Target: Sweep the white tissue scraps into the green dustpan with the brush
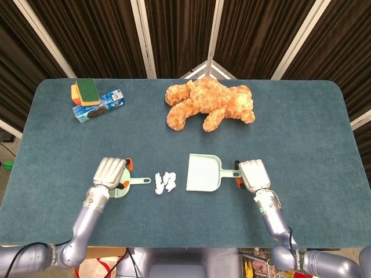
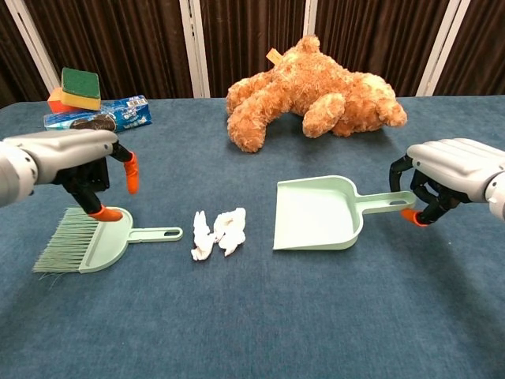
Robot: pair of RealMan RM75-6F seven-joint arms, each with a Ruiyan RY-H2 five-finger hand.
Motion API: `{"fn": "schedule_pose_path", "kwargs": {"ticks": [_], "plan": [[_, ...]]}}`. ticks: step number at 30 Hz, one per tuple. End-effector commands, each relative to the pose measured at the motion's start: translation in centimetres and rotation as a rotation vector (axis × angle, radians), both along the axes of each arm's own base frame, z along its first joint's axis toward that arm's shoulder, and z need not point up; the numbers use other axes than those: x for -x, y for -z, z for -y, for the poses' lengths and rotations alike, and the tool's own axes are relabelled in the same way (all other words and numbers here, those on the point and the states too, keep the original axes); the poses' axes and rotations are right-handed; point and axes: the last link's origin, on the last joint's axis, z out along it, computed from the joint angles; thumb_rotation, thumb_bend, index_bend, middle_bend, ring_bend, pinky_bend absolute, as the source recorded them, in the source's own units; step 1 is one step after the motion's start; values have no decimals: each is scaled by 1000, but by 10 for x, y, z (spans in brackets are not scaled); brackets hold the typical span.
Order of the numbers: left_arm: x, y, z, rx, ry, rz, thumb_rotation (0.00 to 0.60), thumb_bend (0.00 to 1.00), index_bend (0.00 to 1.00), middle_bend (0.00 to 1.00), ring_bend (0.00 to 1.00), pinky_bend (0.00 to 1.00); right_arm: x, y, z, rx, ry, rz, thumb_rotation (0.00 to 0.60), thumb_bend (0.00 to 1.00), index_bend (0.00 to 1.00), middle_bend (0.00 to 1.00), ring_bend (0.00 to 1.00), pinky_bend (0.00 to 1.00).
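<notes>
Reaching for the brush (image 2: 91,241), the spread left hand (image 2: 75,162) must next grasp it; right hand (image 2: 450,178) pinches the dustpan (image 2: 316,215) handle.

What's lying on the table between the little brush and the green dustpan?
In both views, only the white tissue scraps lie between the brush and the dustpan; the rest is bare blue table.

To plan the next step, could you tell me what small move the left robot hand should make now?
Probably lower and close on the brush. The left robot hand hovers over it with fingers apart, holding nothing, while the right robot hand is already at the dustpan handle and the scraps lie unswept.
</notes>
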Motion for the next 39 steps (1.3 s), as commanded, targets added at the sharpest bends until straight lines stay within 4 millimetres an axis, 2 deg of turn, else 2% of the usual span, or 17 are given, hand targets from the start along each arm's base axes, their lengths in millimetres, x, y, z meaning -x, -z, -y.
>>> {"fn": "schedule_pose_path", "kwargs": {"ticks": [1,11,21,25,39], "plan": [[-7,12,0,10,-33,-15,600,364,442,1000,965,993,0,-1,-1,2,2,1,600,428,557,844,855,846],[-18,35,4,32,-84,-21,600,364,443,1000,976,1000,2,-4,-2,0,7,0,600,428,557,844,855,846],[-13,46,-2,19,-147,-30,600,371,449,1000,978,1000,6,-6,-5,0,17,2,600,431,557,844,855,846],[-14,50,0,26,-146,-34,600,374,453,1000,978,1000,6,-1,1,-4,17,2,600,431,557,844,855,846],[-11,60,-3,27,-185,-22,600,442,467,1000,980,1000,10,-1,1,-6,23,-3,600,433,557,844,855,846]]}}
